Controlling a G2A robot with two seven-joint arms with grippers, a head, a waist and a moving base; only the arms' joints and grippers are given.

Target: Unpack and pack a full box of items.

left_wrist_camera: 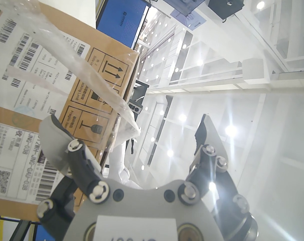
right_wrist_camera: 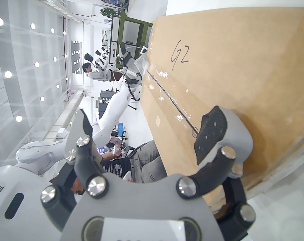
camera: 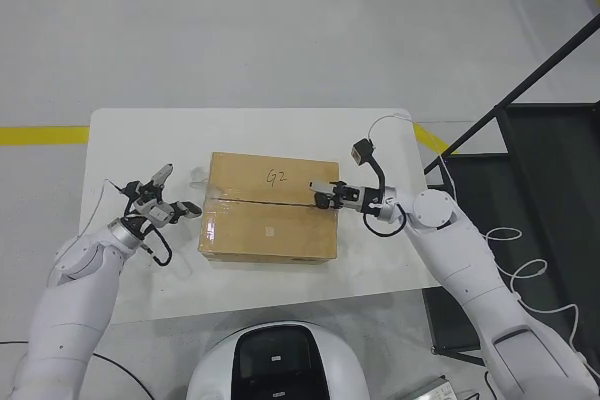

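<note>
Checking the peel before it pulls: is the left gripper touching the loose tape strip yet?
Apart. In the left wrist view the tape strip ends between the open fingers of the left gripper, with clear space to each.

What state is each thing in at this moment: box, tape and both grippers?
Box, closed, flaps together.
Tape, loose at the box's left end, stuck along the top seam.
Left gripper, jaws open, beside the loose tape.
Right gripper, jaws open, at the box's right end.
</note>
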